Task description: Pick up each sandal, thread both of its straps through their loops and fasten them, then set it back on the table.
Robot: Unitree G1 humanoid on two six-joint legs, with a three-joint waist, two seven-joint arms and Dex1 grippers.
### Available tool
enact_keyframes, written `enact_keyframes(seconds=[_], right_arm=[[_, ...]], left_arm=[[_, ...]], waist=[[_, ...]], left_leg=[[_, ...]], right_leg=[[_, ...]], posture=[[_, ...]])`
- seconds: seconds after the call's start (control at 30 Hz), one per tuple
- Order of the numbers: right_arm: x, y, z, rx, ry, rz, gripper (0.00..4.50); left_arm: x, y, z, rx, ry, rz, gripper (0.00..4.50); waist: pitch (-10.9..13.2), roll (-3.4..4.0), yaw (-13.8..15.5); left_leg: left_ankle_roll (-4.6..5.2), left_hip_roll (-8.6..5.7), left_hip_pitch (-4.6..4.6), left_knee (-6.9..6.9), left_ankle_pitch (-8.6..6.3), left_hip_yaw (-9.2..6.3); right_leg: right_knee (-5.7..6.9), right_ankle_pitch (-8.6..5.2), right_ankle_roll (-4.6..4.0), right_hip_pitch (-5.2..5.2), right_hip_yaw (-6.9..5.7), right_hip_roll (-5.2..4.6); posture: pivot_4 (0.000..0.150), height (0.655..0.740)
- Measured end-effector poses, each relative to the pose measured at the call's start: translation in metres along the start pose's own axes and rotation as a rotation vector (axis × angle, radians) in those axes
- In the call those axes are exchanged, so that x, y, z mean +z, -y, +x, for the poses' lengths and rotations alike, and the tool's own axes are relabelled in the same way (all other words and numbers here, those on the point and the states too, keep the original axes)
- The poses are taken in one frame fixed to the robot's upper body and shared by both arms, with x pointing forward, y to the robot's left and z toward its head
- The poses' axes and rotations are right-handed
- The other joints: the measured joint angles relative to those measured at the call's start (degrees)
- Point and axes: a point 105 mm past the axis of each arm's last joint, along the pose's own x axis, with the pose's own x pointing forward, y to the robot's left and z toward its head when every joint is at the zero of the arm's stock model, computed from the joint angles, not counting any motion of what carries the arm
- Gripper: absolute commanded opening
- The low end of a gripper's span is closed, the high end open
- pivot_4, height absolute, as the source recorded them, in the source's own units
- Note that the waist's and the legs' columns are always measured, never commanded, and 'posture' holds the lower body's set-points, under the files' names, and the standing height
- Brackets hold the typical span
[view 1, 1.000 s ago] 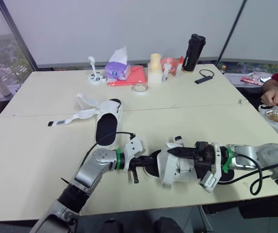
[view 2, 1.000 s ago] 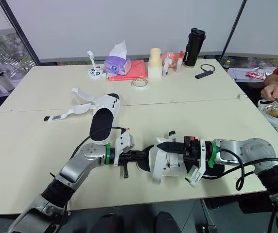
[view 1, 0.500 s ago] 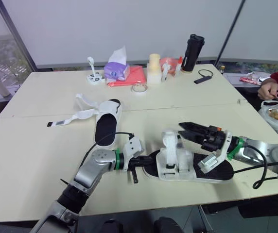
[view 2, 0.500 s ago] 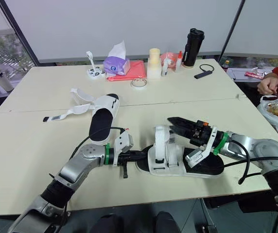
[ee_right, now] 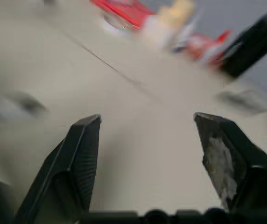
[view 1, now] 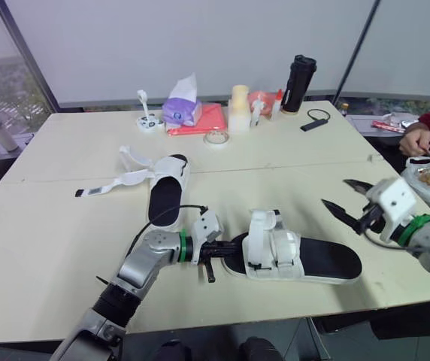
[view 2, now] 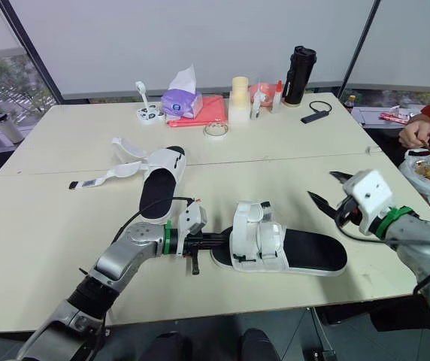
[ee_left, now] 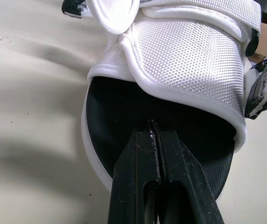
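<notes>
The right gripper [ee_right: 147,117] is seen with its two black fingers [ee_right: 80,158] spread wide apart above the beige table [ee_right: 143,182]. Ahead of the fingertips a seam [ee_right: 110,65] is crossed. Farther beyond, a red item [ee_right: 124,7], a pale container [ee_right: 173,16] and a black cylinder [ee_right: 250,44] are made out, all blurred.

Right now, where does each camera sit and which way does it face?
Head pair: on the head, facing forward and down over the table; both arms show, left gripper at the toe of the near sandal, right gripper open.
Left wrist: along its shut fingers onto that sandal's black footbed and white straps.
Right wrist: along its open fingers toward the black bottle across the table.
Shared: head and left wrist views show the near sandal.
</notes>
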Motion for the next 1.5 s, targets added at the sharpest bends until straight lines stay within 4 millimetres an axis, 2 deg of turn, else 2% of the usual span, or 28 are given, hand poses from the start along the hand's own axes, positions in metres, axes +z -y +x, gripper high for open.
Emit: enact_keyframes(seconds=[0.03, 0.1, 0.17, 0.2, 0.27, 0.4, 0.53, 0.7, 0.8, 0.97, 1.17, 1.37, 1.5], right_arm=[[0.002, -0.006, 0.0, 0.039, -0.013, 0.041, 3.35], [0.011, -0.044, -0.007, 0.269, -0.094, 0.252, 3.35], [0.013, -0.079, -0.013, 0.446, -0.151, 0.368, 3.35], [0.013, -0.091, -0.015, 0.497, -0.174, 0.41, 3.35], [0.01, -0.104, -0.014, 0.541, -0.197, 0.465, 3.35], [-0.002, -0.115, -0.007, 0.553, -0.224, 0.506, 3.35], [-0.01, -0.122, 0.0, 0.558, -0.24, 0.523, 3.35], [-0.01, -0.127, 0.009, 0.575, -0.214, 0.559, 3.35], [-0.01, -0.131, 0.013, 0.589, -0.203, 0.578, 2.49], [-0.01, -0.137, 0.019, 0.591, -0.182, 0.586, 0.1], [-0.009, -0.136, 0.02, 0.586, -0.18, 0.577, 0.1], [0.006, -0.113, 0.016, 0.581, -0.165, 0.603, 0.1], [0.001, -0.11, 0.012, 0.592, -0.213, 0.589, 0.1]], left_arm=[[0.0, 0.0, 0.0, -0.001, 0.0, 0.001, 0.0], [0.001, 0.001, 0.002, -0.011, 0.002, 0.002, 0.0], [0.001, 0.002, 0.002, -0.018, 0.002, 0.002, 0.0], [0.001, 0.002, 0.002, -0.02, 0.003, 0.001, 0.0], [0.001, 0.002, 0.002, -0.019, 0.004, -0.001, 0.0], [0.001, 0.002, 0.002, -0.019, 0.006, 0.001, 0.0], [0.002, 0.003, 0.001, -0.018, 0.009, 0.005, 0.0], [0.002, 0.003, 0.001, -0.009, 0.011, 0.003, 0.0], [0.001, 0.003, 0.0, -0.003, 0.013, 0.001, 0.0], [0.0, 0.004, 0.0, 0.004, 0.014, 0.0, 0.0], [-0.001, 0.004, -0.001, 0.006, 0.011, 0.001, 0.0], [-0.001, 0.005, -0.001, 0.006, 0.012, 0.002, 0.0], [-0.001, 0.005, -0.001, 0.007, 0.012, 0.002, 0.0]], waist=[[0.0, 0.0, 0.04], [0.0, 0.0, 0.22], [-0.04, -0.09, 0.24], [-0.03, -0.1, 0.25], [-0.02, -0.13, 0.22], [-0.02, -0.12, 0.19], [-0.04, -0.09, 0.2], [-0.05, -0.11, 0.18], [-0.06, -0.11, 0.15], [-0.06, -0.1, 0.1], [-0.06, -0.11, 0.01], [-0.07, -0.1, 0.07], [-0.08, -0.11, 0.06]], left_leg=[[0.0, 0.0, 0.0, -0.01, 0.0, -0.01], [0.01, 0.04, -0.09, -0.05, -0.01, -0.13], [0.05, 0.11, -0.14, -0.08, -0.03, -0.15], [0.05, 0.08, -0.17, -0.08, -0.03, -0.14], [0.05, 0.05, -0.2, -0.05, -0.03, -0.08], [0.05, 0.02, -0.27, -0.06, -0.03, 0.0], [0.05, 0.02, -0.48, -0.07, -0.03, -0.02], [0.05, 0.03, -0.5, -0.06, -0.03, -0.04], [0.05, 0.03, -0.49, -0.06, -0.03, -0.04], [0.05, 0.04, -0.49, -0.08, -0.03, -0.04], [0.05, 0.04, -0.48, -0.07, -0.03, -0.03], [0.05, 0.04, -0.49, -0.1, -0.04, -0.03], [0.06, 0.05, -0.49, -0.11, -0.04, -0.03]], right_leg=[[-0.01, 0.0, 0.0, -0.02, -0.01, 0.0], [-0.15, -0.01, -0.01, -0.07, -0.17, 0.02], [-0.29, -0.01, -0.01, -0.06, -0.24, 0.03], [-0.32, 0.0, -0.01, -0.07, -0.23, 0.0], [-0.38, 0.0, 0.0, -0.08, -0.21, -0.05], [-0.42, 0.01, 0.01, -0.18, -0.21, -0.09], [-0.41, 0.07, 0.11, -0.43, -0.22, -0.05], [-0.41, 0.13, 0.21, -0.43, -0.24, -0.03], [-0.41, 0.13, 0.21, -0.43, -0.23, -0.03], [-0.41, 0.13, 0.21, -0.44, -0.23, -0.03], [-0.41, 0.11, 0.17, -0.44, -0.23, -0.01], [-0.41, 0.1, 0.15, -0.44, -0.24, -0.02], [-0.41, 0.1, 0.16, -0.46, -0.24, -0.01]], posture=[[0.15, 0.74], [0.15, 0.74], [0.15, 0.74], [0.15, 0.74], [0.15, 0.74], [0.15, 0.74], [0.15, 0.74], [0.15, 0.74], [0.15, 0.74], [0.15, 0.74], [0.15, 0.74], [0.15, 0.74], [0.15, 0.74]])
